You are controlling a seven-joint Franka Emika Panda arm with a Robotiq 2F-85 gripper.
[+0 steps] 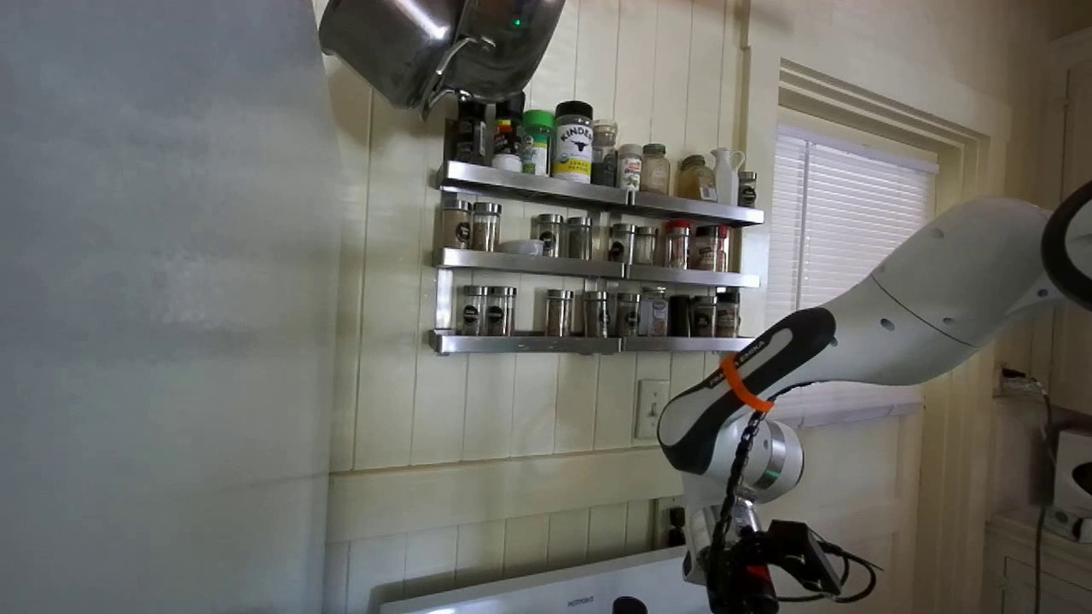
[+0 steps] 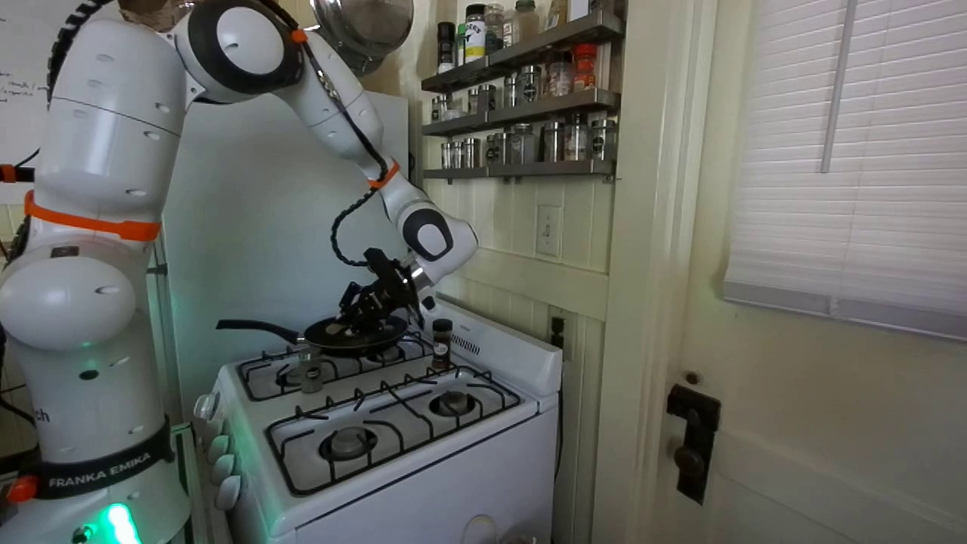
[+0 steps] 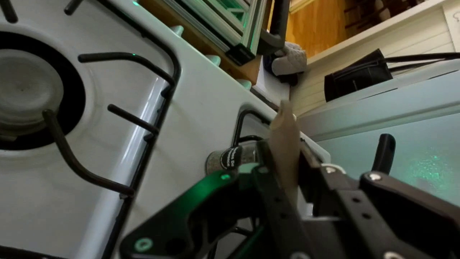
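Utensil [image 3: 285, 135], slender, tan, seemingly wooden: I grip it in my end effector [image 3: 284, 154], over the round black frying pan [image 2: 347, 350] on the white stove [image 2: 423, 483]. A clear cylindrical spice jar [image 3: 230, 158] stands nearby.

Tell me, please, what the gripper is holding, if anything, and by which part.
The gripper clamps a tan stick, perhaps wooden, short of one end, which juts past the jaws; where its other end lies is unclear.

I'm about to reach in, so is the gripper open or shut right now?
Shut: in the wrist view, the gripper pinches a wooden-looking tool from both sides.
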